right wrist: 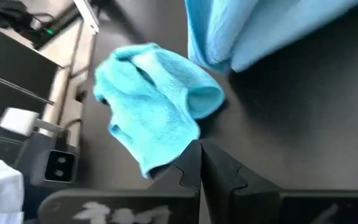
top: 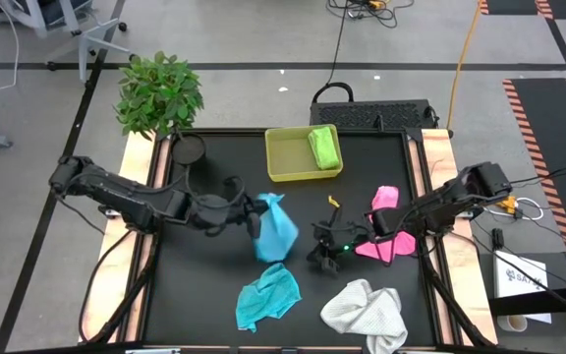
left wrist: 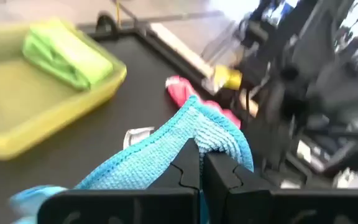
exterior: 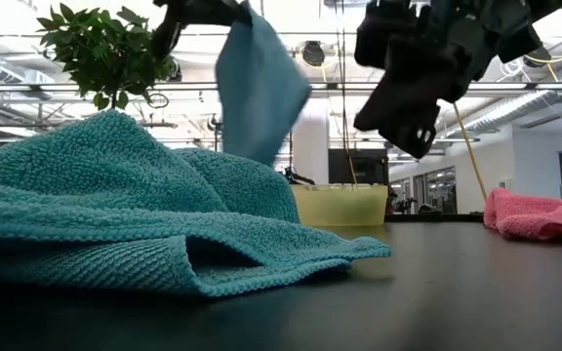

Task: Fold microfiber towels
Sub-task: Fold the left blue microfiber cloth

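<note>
Above the middle of the black table (top: 214, 295), the left pincer (top: 254, 207) is clenching one corner of the light blue towel (top: 275, 231) and lifting it so that the cloth is hanging free, its lower edge draping toward the table. The right pincer (top: 324, 254) is hovering just beside the hanging towel, its fingers pressed together on nothing, as the right wrist view is showing. The teal towel (top: 268, 295) is lying crumpled near the front of the table, the white towel (top: 367, 313) is lying bunched beside it, and the pink towel (top: 386, 236) is resting under the right arm toward the right edge. The lime green towel (top: 324, 147) is sitting already folded in the yellow-green tray (top: 283, 157) at the back of the table, and a potted plant (top: 157, 93) is standing at the back left corner. Judging from the single-corner hold, the light blue towel is at risk of slipping out of the left pincer or twisting as it is swinging, which would leave the right pincer without a clean second corner to catch. The right pincer is also closing in near the left one, so a mistimed reach could be knocking the two together or dragging the cloth onto the teal towel below.
</note>
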### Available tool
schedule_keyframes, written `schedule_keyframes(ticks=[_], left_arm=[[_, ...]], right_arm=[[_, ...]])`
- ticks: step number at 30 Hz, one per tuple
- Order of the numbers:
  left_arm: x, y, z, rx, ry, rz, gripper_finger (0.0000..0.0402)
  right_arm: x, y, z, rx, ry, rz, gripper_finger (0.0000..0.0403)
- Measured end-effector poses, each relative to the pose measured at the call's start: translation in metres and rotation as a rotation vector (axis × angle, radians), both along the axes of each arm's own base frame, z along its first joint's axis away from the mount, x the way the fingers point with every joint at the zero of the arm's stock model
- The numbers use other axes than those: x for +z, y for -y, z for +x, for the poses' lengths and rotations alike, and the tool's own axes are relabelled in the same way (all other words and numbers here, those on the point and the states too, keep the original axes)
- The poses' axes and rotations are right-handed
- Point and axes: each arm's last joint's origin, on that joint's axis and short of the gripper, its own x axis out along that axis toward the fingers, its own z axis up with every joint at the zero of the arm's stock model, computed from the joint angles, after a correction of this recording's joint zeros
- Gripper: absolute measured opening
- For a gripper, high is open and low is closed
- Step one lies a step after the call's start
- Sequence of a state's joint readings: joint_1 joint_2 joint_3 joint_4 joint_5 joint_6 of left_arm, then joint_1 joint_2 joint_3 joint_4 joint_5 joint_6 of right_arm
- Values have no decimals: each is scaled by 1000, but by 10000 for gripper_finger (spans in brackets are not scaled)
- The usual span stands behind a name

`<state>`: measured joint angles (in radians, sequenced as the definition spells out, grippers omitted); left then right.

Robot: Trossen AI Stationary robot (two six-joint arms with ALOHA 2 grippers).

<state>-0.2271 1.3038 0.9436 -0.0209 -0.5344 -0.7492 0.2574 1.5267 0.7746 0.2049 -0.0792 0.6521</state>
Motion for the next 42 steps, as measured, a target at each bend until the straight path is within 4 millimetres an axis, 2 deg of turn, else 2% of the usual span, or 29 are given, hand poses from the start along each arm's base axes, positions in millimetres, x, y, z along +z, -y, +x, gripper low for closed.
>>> schedule_keyframes(ticks=[5, 8, 12, 18, 22, 25, 29, 34, 39, 42], left_arm=[[8, -4, -2, -9, 37, 15, 1], [8, -4, -4, -18, 19, 26, 1], [10, -6, -5, -16, 30, 35, 0], [9, -10, -7, -5, 4, 45, 0], [10, -13, -8, -7, -1, 47, 0], [7, -17, -8, 1, -33, 47, 0], [7, -20, -8, 12, -34, 47, 0], [6, -24, -7, 26, -40, 47, 0], [6, -24, -7, 26, -46, 49, 0], [6, -24, -7, 26, -46, 48, 0]], right_arm=[[-8, 1, -6, -7, -104, 0, 0], [-10, -1, -9, 14, -176, 86, 0], [1, -10, -14, 115, -217, 228, 0], [28, -28, -41, 241, -471, 375, 0], [44, -38, -66, 211, -625, 414, 0], [48, -48, -74, 157, -645, 419, 0], [40, -63, -69, 116, -603, 386, 0], [10, -73, -54, 69, -591, 271, 0], [-27, -76, -48, 51, -691, 143, 0], [-42, -73, -52, 40, -781, 66, 0]])
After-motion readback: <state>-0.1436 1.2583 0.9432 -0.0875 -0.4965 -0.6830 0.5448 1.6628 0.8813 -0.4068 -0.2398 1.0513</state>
